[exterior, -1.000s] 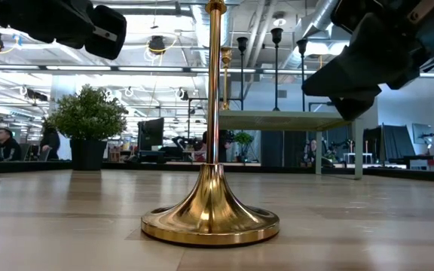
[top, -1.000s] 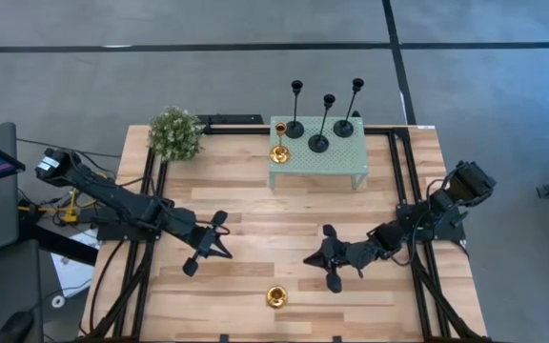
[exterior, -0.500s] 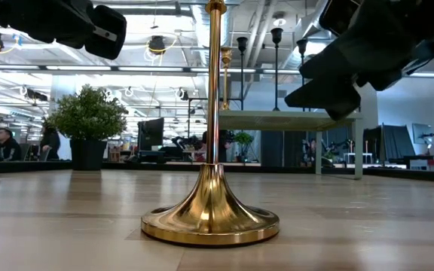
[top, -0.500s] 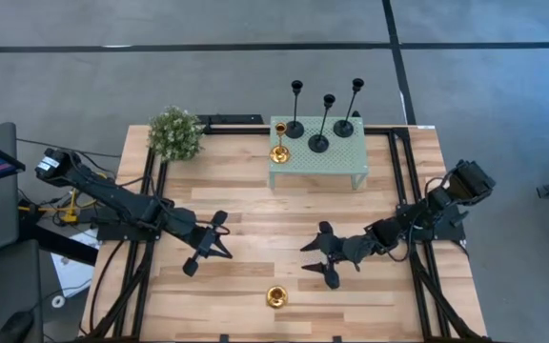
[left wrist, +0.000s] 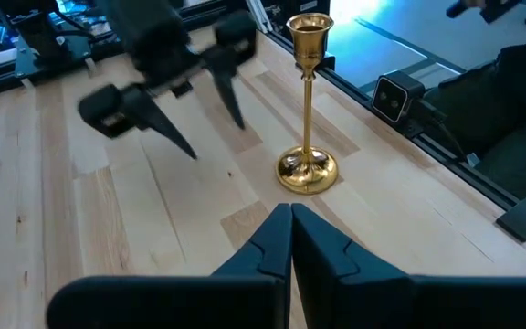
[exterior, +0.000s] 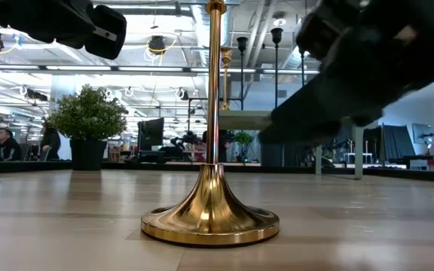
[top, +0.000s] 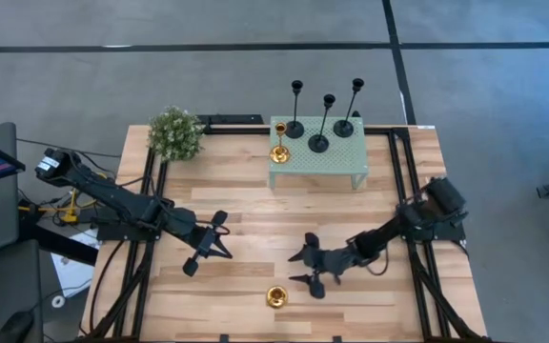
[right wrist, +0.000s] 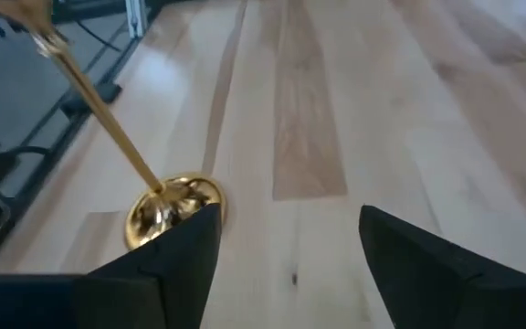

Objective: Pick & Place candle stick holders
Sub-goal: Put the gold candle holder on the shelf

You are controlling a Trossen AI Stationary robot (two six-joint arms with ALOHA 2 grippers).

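Observation:
A gold candle stick holder (top: 275, 296) stands upright on its round base near the table's front edge, also seen in the left wrist view (left wrist: 307, 137) and the right wrist view (right wrist: 163, 208). My right gripper (top: 296, 268) is open just to its right and a little farther back, touching nothing. My left gripper (top: 227, 253) hangs shut over the table's left middle, its fingertips (left wrist: 290, 212) pointing at the holder. Three black candle stick holders (top: 322, 126) and a second gold one (top: 278, 151) stand on their bases on the pale green mesh stand (top: 336, 162).
A small green bushy plant (top: 175, 133) stands at the table's far left corner. The mesh stand takes up the far middle. Black frame rails (top: 417, 286) run along the left and right edges. Bare wood lies between the two grippers and the stand.
My right gripper has opened and travelled toward the table's left and near edge, closing on the gold holder at the front. The holder itself has stayed put.

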